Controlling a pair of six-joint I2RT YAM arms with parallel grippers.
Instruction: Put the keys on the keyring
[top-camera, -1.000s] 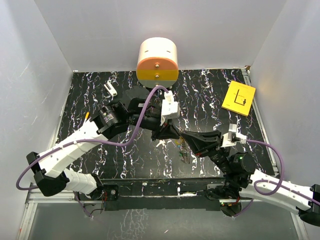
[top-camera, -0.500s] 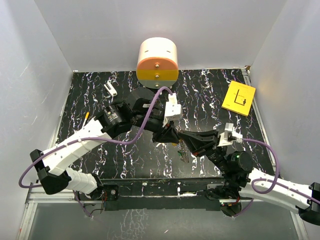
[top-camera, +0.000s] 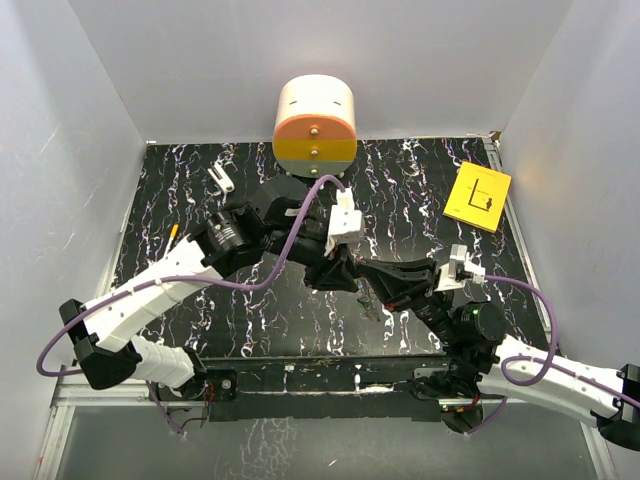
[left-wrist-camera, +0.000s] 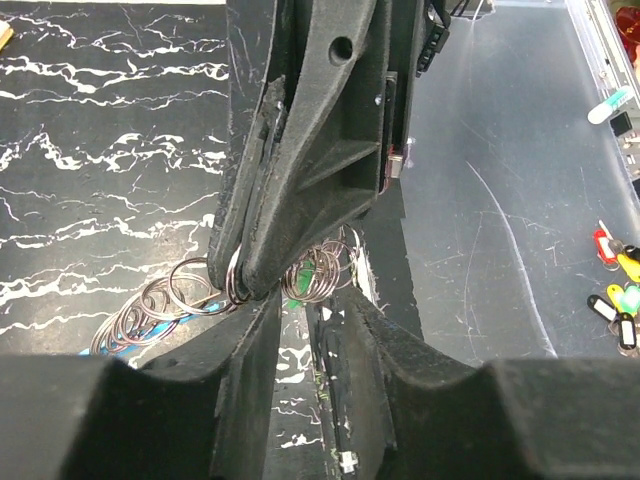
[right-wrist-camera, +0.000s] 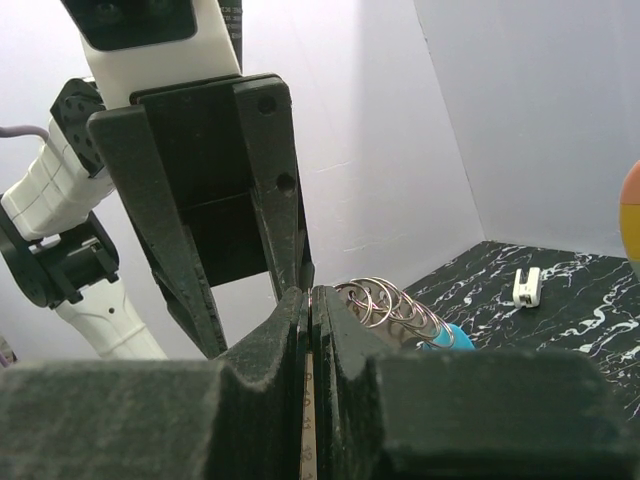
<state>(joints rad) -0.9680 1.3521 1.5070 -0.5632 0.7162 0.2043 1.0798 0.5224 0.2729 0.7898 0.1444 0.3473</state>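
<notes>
My right gripper (right-wrist-camera: 310, 292) is shut on a keyring (left-wrist-camera: 235, 280), nipped at its fingertips. From that ring a chain of steel rings (right-wrist-camera: 390, 305) hangs, ending in a blue key head (right-wrist-camera: 445, 338). The rings (left-wrist-camera: 160, 305) drape on both sides of the right fingers, with a bit of green (left-wrist-camera: 298, 290) behind them. My left gripper (left-wrist-camera: 300, 305) faces it tip to tip with open jaws and nothing between them. From above, the two grippers (top-camera: 345, 272) (top-camera: 368, 282) meet over the table's middle, and the keys (top-camera: 368, 302) dangle below.
An orange and cream cylinder (top-camera: 315, 125) stands at the back. A white clip (top-camera: 222, 178) lies at the back left, a yellow card (top-camera: 478, 196) at the back right. Coloured key tags (left-wrist-camera: 618, 295) lie off the table's near edge.
My left gripper's jaws have parted, and its wrist has shifted a little. The right gripper stays shut on the keyring in about the same place.
</notes>
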